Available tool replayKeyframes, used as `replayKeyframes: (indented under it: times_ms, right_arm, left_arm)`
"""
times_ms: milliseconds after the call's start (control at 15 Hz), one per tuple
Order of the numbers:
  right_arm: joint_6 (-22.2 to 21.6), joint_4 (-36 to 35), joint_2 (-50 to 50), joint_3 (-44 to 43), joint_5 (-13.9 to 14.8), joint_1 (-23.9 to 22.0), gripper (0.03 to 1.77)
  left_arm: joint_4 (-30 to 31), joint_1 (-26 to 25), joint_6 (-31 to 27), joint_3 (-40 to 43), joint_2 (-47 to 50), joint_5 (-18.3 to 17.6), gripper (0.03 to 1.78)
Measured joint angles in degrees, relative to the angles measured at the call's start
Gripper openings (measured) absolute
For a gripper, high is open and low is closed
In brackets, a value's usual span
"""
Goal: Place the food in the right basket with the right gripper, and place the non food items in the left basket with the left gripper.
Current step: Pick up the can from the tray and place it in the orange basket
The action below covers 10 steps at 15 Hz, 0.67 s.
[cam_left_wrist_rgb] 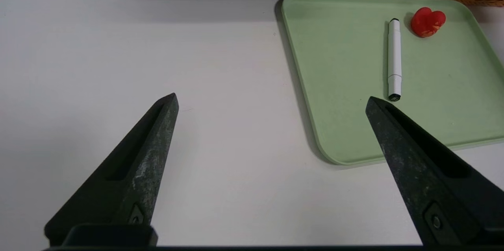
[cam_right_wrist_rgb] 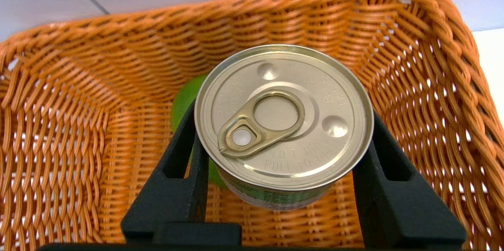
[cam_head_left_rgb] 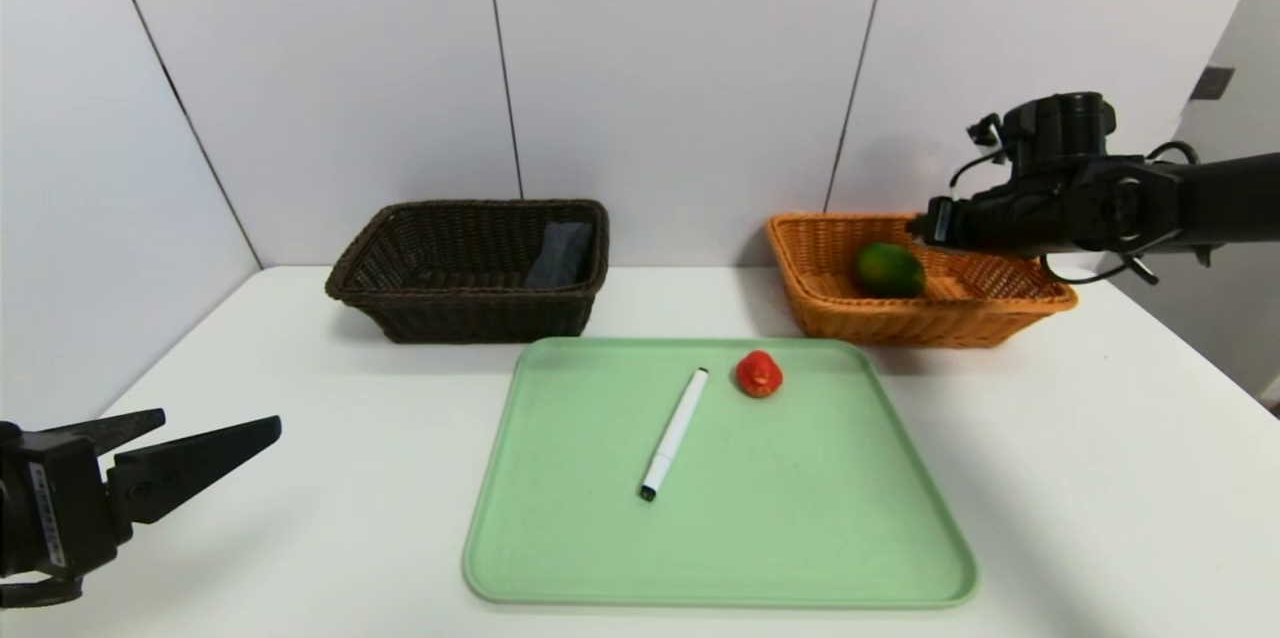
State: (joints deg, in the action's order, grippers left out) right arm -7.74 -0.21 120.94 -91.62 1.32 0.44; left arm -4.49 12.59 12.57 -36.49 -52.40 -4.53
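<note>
Right gripper (cam_right_wrist_rgb: pixel 281 152) clamps tin can (cam_right_wrist_rgb: pixel 283 119) by its sides, hanging inside orange basket (cam_right_wrist_rgb: pixel 59 133), above green fruit (cam_head_left_rgb: pixel 889 269). Advice: lower beside fruit, not on it, keep can upright, then release. Left gripper (cam_left_wrist_rgb: pixel 271 103) wide open, empty, parked over table (cam_left_wrist_rgb: pixel 118 46).
</note>
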Motion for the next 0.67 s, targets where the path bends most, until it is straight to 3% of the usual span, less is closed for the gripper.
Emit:
replayKeyframes:
  times_ms: [200,467,667]
  right_arm:
    - [-0.1,0.3,1.4,-1.8,0.0,-0.1,1.03]
    - [-0.4,0.5,2.3,-2.5,0.0,-0.1,1.31]
    - [-0.4,0.5,2.5,-2.5,0.0,-0.1,1.43]
  left_arm:
    - [0.0,0.0,0.0,0.0,-0.2,0.0,1.69]
    - [0.0,0.0,0.0,0.0,-0.4,0.0,1.69]
    - [0.1,0.0,0.0,0.0,-0.6,0.0,1.69]
